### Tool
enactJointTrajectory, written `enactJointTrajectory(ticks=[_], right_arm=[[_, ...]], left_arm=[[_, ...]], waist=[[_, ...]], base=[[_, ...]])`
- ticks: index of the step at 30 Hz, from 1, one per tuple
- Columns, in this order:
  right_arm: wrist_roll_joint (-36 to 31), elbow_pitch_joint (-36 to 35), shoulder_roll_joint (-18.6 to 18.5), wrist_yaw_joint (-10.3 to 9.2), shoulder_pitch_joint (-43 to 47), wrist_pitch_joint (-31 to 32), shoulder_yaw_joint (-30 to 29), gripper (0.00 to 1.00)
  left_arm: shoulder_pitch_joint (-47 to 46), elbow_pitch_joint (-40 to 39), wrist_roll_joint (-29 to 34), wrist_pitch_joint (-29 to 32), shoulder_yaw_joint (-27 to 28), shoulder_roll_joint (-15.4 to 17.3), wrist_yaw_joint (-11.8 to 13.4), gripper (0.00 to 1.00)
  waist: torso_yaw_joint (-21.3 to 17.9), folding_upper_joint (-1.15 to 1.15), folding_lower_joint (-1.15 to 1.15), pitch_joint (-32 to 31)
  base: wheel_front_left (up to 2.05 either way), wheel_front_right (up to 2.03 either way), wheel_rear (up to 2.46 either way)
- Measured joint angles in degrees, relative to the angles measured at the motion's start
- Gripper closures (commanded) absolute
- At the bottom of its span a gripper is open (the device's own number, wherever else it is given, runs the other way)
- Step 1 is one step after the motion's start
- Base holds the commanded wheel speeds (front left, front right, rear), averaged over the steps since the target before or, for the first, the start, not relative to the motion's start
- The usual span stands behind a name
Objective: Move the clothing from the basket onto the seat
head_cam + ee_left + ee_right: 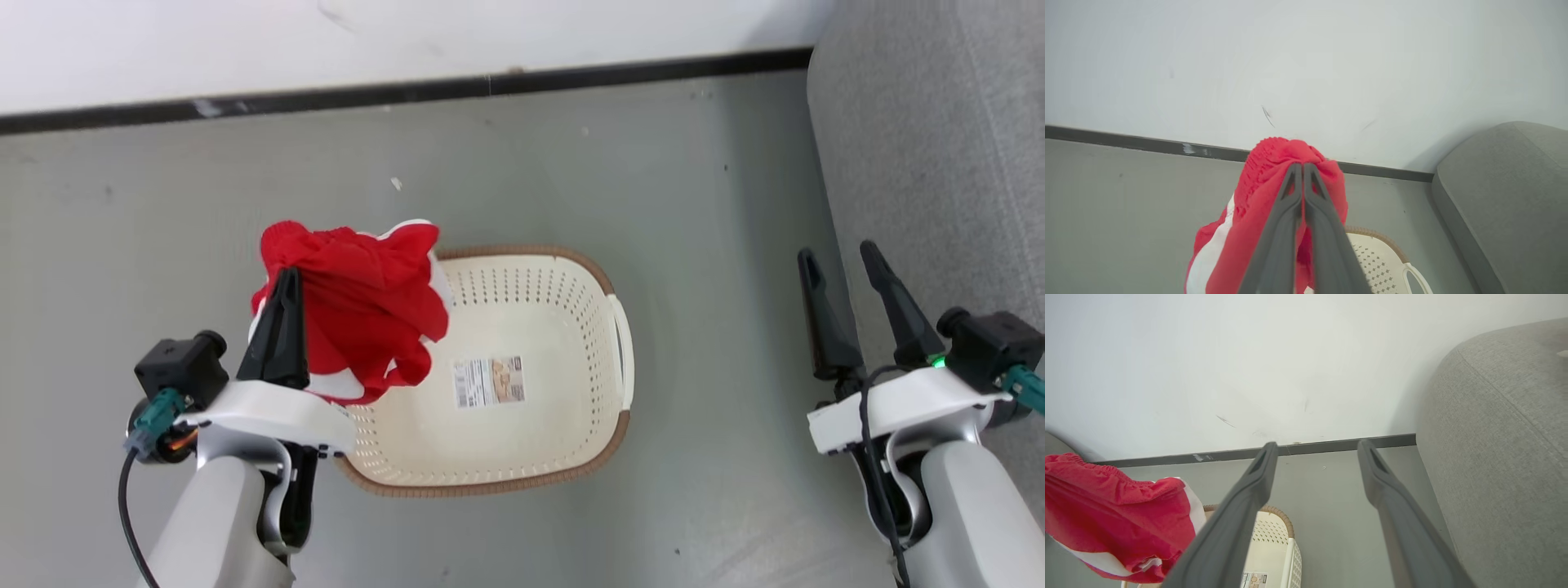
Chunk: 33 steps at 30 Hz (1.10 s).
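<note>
Between basket [531, 287] and seat [939, 147], open floor [718, 286]; clothing [363, 298] in left claw [287, 274].

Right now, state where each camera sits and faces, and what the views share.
Head camera: looks down at the laundry basket on the floor; left gripper, right gripper, forearms show.
Left wrist camera: along its shut gripper clamping the red jersey, toward the wall.
Right wrist camera: along its open gripper, toward wall and sofa.
All share jersey, basket, sofa.

The head camera looks down on the basket [522, 286], while both wrist cameras look low across it toward the wall [1306, 61].
</note>
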Motion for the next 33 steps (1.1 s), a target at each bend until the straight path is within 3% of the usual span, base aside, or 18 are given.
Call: enactJointTrajectory(ticks=[14,33], right_arm=[[-0.34,1.0,0.07,0.0,6.74,0.0,-0.86,0.0],[-4.08,0.71,0.23,0.0,15.13,0.01,-1.07,0.0]], left_arm=[[6.77,-5.77,-0.91,0.0,-2.41,0.07,0.13,1.0],[15.45,-10.83,-0.9,1.83,-3.8,0.24,2.33,1.0]], waist=[[1.58,0.0,0.0,-10.87],[2.28,0.0,0.0,-22.38]], base=[[0.0,0.0,0.0],[0.0,0.0,0.0]])
